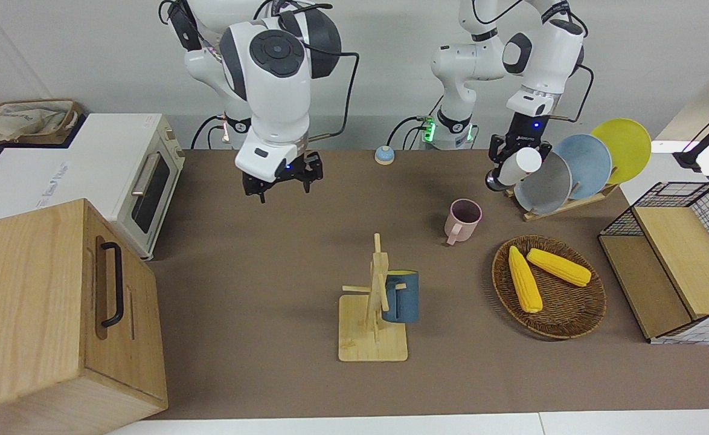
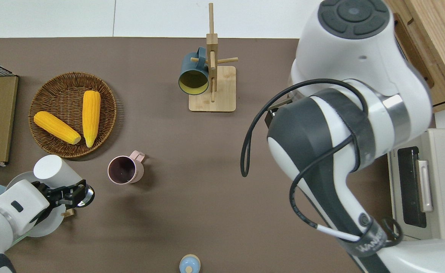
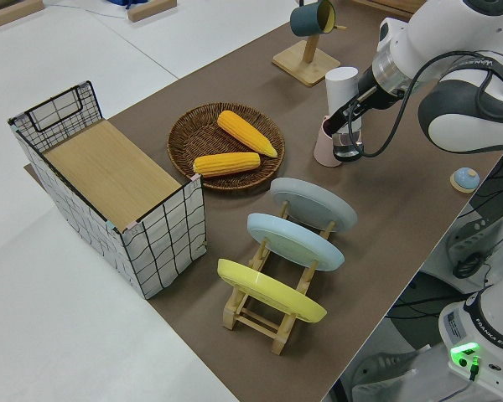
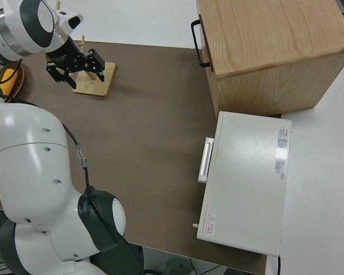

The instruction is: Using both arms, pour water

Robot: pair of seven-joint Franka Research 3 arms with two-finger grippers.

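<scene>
pink mug (image 1: 464, 219), yellow corn (image 1: 524, 279), brown table (image 1: 258, 290)

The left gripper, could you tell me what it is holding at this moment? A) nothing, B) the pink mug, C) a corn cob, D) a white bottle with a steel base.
D: the left gripper is shut on the white bottle, held tilted beside the pink mug.

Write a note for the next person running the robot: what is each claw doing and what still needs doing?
Left claw: shut on the white bottle, tilted in the air beside the pink mug.
Right claw: open, holding nothing, raised over bare table.
Blue mug hangs on the wooden rack.
Done: bottle picked up.
Left: probably the right claw fetches a mug, then pour. No pour is visible yet.
</scene>
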